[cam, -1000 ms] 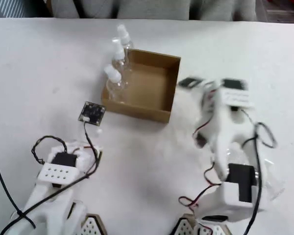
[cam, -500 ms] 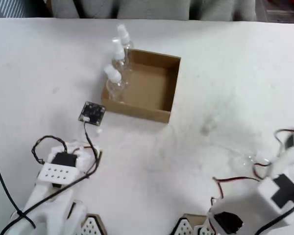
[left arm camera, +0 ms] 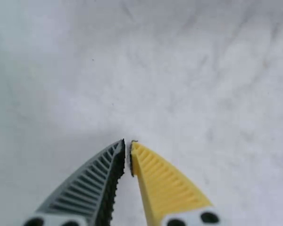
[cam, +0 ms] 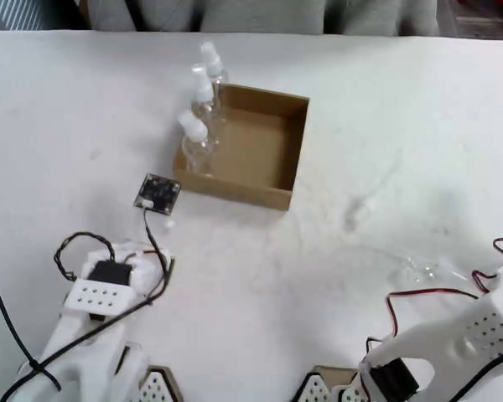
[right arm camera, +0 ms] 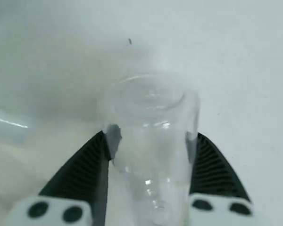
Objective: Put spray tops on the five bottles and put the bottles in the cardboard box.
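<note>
The right gripper [right arm camera: 151, 141] clamps a clear bottle [right arm camera: 148, 108] far from the cardboard box [cam: 235, 191], probably so it can be capped, while the left gripper [left arm camera: 128, 147], closed and empty, hovers over the table [left arm camera: 179, 70]; three capped bottles [cam: 193, 134] stand at the box's left wall.

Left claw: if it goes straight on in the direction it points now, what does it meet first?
The left claw is shut, and ahead of its tips lies only bare table. It would probably meet the table top first, though the depth is unclear.
</note>
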`<control>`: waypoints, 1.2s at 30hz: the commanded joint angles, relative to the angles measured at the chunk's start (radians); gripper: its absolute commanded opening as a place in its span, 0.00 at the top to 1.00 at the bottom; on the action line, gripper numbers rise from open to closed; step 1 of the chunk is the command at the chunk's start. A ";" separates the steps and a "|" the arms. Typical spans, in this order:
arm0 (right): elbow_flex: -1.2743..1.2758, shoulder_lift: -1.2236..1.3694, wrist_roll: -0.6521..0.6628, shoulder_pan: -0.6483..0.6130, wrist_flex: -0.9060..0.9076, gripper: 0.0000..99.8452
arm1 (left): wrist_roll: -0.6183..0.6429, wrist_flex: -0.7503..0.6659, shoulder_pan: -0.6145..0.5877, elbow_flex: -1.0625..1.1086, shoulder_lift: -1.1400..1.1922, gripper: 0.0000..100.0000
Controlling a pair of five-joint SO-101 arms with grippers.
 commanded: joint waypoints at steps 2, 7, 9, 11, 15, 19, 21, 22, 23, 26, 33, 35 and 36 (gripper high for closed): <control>-0.083 -0.016 0.015 0.005 -0.039 0.68 | -0.006 -0.021 -0.004 -0.020 -0.031 0.97; -0.261 -0.015 0.012 0.015 0.096 0.69 | -0.008 -0.021 -0.004 -0.020 -0.031 0.97; -0.339 -0.015 0.012 0.022 0.176 0.70 | -0.009 -0.021 -0.004 -0.020 -0.031 0.97; -0.410 -0.015 0.011 0.035 0.259 0.72 | -0.009 -0.021 -0.004 -0.020 -0.031 0.97; -0.542 -0.005 0.009 0.073 0.375 0.97 | -0.011 -0.021 -0.005 -0.020 -0.031 0.97; -0.563 -0.004 -0.041 0.147 0.374 0.93 | -0.011 -0.021 -0.007 -0.020 -0.031 0.97; -0.565 -0.004 -0.078 0.179 0.380 0.98 | -0.011 -0.021 -0.007 -0.020 -0.031 0.97; -0.560 -0.005 -0.086 0.194 0.384 0.99 | -0.011 -0.021 -0.007 -0.020 -0.031 0.97; -0.560 -0.005 -0.089 0.209 0.401 0.98 | -0.011 -0.021 -0.005 -0.020 -0.031 0.97; -0.559 -0.004 -0.087 0.242 0.478 0.98 | -0.011 -0.021 -0.005 -0.020 -0.031 0.97; -0.450 -0.004 -0.074 0.278 0.501 0.98 | -0.011 -0.020 -0.007 -0.020 -0.031 0.97; -0.385 -0.004 -0.034 0.288 0.492 0.98 | -0.011 -0.020 -0.007 -0.020 -0.031 0.97; -0.348 -0.013 -0.023 0.292 0.481 0.98 | -0.011 -0.020 -0.007 -0.020 -0.031 0.97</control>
